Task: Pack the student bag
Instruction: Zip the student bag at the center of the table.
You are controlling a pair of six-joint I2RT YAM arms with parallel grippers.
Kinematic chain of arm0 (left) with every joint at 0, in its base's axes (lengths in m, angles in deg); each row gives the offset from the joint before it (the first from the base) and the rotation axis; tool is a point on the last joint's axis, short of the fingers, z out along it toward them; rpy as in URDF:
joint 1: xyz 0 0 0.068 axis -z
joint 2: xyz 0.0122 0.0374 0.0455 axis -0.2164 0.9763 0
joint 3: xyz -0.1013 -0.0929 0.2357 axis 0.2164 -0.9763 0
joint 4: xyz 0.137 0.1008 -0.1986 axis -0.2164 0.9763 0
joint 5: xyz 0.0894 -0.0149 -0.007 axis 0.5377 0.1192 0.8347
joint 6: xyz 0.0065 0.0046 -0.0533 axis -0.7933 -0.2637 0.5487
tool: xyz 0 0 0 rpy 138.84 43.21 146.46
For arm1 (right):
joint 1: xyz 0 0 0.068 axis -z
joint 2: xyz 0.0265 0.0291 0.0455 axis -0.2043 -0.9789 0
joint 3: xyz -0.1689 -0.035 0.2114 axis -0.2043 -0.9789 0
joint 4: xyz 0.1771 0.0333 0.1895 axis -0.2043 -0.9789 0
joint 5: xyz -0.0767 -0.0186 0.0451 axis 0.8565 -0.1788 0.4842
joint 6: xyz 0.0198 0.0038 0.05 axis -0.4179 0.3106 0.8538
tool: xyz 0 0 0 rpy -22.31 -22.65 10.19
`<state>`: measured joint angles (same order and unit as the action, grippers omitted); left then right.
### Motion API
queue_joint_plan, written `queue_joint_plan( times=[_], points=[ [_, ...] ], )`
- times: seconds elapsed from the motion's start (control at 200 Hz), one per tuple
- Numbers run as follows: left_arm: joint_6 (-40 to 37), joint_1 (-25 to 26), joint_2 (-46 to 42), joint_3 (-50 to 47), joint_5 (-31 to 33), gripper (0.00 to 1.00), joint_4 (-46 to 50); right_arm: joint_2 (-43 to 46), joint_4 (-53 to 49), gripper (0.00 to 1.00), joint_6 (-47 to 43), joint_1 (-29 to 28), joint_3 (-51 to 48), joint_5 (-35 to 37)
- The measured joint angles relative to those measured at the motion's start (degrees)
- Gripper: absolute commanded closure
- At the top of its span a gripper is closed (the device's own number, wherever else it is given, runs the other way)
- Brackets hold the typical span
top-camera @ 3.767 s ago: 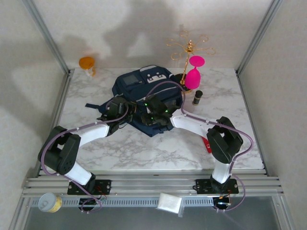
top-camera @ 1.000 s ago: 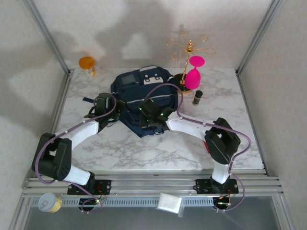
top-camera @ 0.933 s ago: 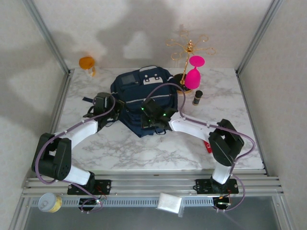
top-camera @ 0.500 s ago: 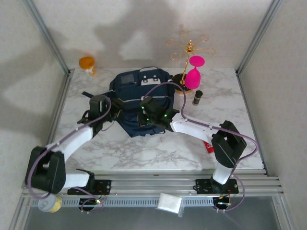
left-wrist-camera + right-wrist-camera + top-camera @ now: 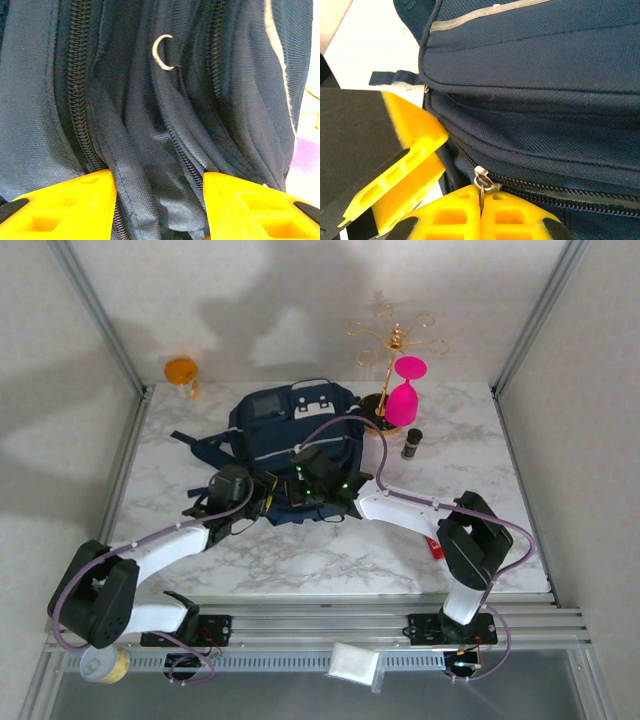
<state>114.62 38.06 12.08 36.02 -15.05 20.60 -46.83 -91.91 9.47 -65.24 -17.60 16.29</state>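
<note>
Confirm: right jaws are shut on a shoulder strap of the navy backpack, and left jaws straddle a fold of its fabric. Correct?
Not quite. The right gripper has its jaws shut on the metal zipper pull of the navy backpack, not a shoulder strap; the right wrist view shows it. The left gripper does straddle a fabric fold, jaws apart.

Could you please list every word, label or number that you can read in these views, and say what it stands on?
No text can be read.
The white patch on the student bag: dark marks, too small to read.
The small dark bottle: pale label, too blurred to read.
</note>
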Motion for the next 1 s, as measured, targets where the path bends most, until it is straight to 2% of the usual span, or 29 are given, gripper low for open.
queue_joint_plan(
  times=[0.24,0.536,0.676,0.901,1.001],
  points=[
    [4.09,0.98,0.13,1.29,3.32,0.48,-0.04,-0.04,1.05,1.00,-0.74,0.17,-0.04,0.94],
    [5.53,-0.15,-7.26,1.27,4.22,0.46,1.16,-0.37,1.27,1.00,-1.07,-0.07,-0.04,0.81],
    [6.19,0.17,-4.74,1.66,3.45,0.47,-0.42,-0.96,1.27,1.00,-1.09,-0.07,-0.02,0.76],
    [8.22,2.12,3.32,3.58,3.06,0.55,-3.17,-1.18,1.27,1.00,-1.29,-0.07,-0.02,0.79],
    [9.01,2.27,5.77,4.50,3.10,0.65,-4.04,-1.44,1.20,1.00,-1.29,-0.07,0.04,1.22]
  ],
)
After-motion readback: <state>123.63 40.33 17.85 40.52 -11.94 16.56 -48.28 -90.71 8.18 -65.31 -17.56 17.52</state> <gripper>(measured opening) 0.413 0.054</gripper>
